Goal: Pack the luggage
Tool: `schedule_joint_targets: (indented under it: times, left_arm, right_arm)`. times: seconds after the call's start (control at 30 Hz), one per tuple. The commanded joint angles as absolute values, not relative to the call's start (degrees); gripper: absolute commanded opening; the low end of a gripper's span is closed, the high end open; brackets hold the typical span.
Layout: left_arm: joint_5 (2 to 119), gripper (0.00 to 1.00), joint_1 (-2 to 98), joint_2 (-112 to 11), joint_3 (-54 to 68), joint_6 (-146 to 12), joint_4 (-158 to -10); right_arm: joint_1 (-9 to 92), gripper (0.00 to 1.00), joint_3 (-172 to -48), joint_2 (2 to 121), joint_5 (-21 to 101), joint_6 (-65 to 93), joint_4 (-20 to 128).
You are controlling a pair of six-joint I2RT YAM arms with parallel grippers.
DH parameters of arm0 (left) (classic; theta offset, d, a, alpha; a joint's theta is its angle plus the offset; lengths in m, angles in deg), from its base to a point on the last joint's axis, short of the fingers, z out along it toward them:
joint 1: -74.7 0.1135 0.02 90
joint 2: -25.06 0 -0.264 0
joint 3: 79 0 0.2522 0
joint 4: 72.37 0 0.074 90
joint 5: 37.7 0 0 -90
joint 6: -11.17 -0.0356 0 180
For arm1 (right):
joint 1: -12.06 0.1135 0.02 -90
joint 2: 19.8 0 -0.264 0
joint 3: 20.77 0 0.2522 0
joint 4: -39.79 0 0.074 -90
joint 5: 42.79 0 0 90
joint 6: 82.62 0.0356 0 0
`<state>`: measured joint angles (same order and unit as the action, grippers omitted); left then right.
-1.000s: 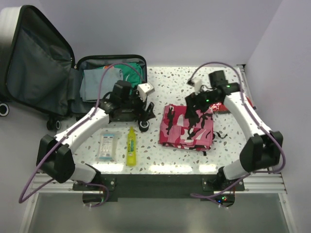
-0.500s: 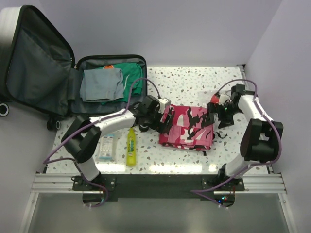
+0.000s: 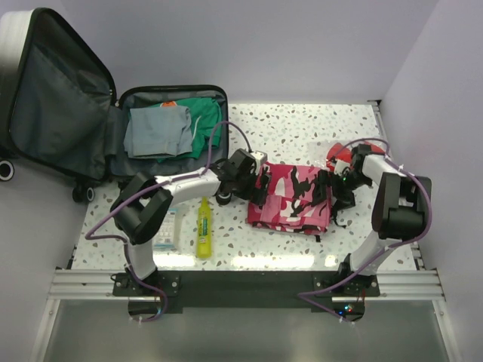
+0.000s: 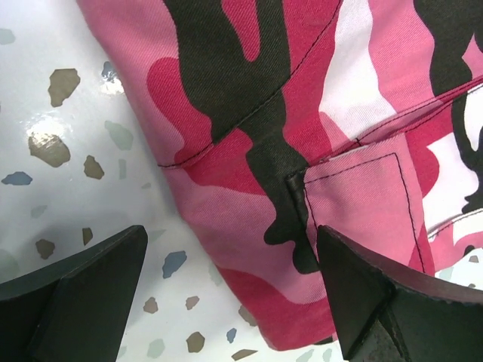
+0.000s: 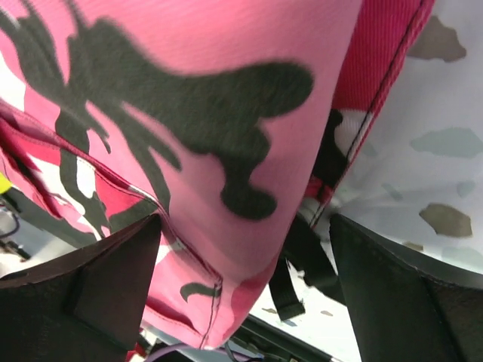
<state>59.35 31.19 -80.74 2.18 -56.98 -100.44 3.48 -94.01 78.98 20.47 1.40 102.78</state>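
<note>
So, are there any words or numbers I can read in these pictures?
No text here can be read.
Yellow bottle: it has a label, but the print is too small to read.
Clear packet: the print is too small to read.
Pink camouflage clothes: pattern only, with no words in the wrist views.
Luggage: no writing shows on its lining or shell.
</note>
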Motion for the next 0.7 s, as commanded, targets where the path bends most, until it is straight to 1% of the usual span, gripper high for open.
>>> schedule_joint_targets:
  times: [0.0,0.2,0.23,0.27,0.3,0.37,0.4,0.47,0.5,0.53,0.57,0.6,0.63,0.67]
  left_arm:
    - [58.81,1.0,30.84,-83.57,3.31,-55.1,-100.46]
    - [58.19,1.0,30.84,-87.35,5.95,-53.78,-101.43]
    - [58.71,1.0,30.75,-88.05,6.04,-53.6,-101.52]
    - [59.15,1.0,30.84,-88.41,6.22,-53.34,-101.52]
    - [60.2,1.0,30.84,-88.58,6.3,-53.25,-101.52]
    - [60.56,0.92,30.75,-88.68,6.39,-52.99,-101.25]
    - [60.91,0.83,30.75,-88.67,6.65,-53.16,-101.34]
    - [60.83,0.75,30.75,-87.97,7.18,-53.86,-101.6]
    - [60.83,0.61,30.75,-87.54,7.79,-54.21,-101.69]
    - [60.83,0.53,30.75,-86.4,8.15,-54.56,-101.69]
    - [60.91,0.44,30.75,-85.87,8.67,-55.35,-101.95]
    - [60.92,0.29,30.75,-85.25,9.72,-55.88,-101.96]
    - [60.83,0.2,30.75,-84.2,10.26,-56.32,-102.13]
    - [60.65,0.13,30.75,-83.67,10.87,-57.37,-102.83]
  right_arm:
    - [3.53,0.96,-93.94,81.44,18.3,3.86,100.39]
    - [3.45,0.87,-92.28,83.47,16.54,6.23,97.85]
    - [3.45,0.84,-92.01,83.82,16.11,6.58,97.5]
    - [3.53,0.8,-91.92,84.17,15.58,6.5,97.41]
    - [3.45,0.72,-91.83,84.43,15.14,6.58,97.4]
    - [3.53,0.62,-91.48,84.52,14.52,6.59,97.23]
    - [3.45,0.52,-91.31,83.91,13.91,6.5,97.23]
    - [3.53,0.39,-90.96,83.03,13.2,6.59,96.35]
    - [3.54,0.33,-90.78,82.33,13.03,6.76,96.0]
    - [3.54,0.2,-90.6,81.11,12.68,6.94,94.95]
    - [3.62,0.14,-90.6,80.49,12.76,6.94,94.42]
    - [3.54,0.06,-90.69,79.87,12.67,6.94,94.16]
    - [3.54,0.0,-91.13,78.82,12.15,6.94,93.89]
    - [3.62,0.0,-91.48,78.11,11.89,6.94,93.98]
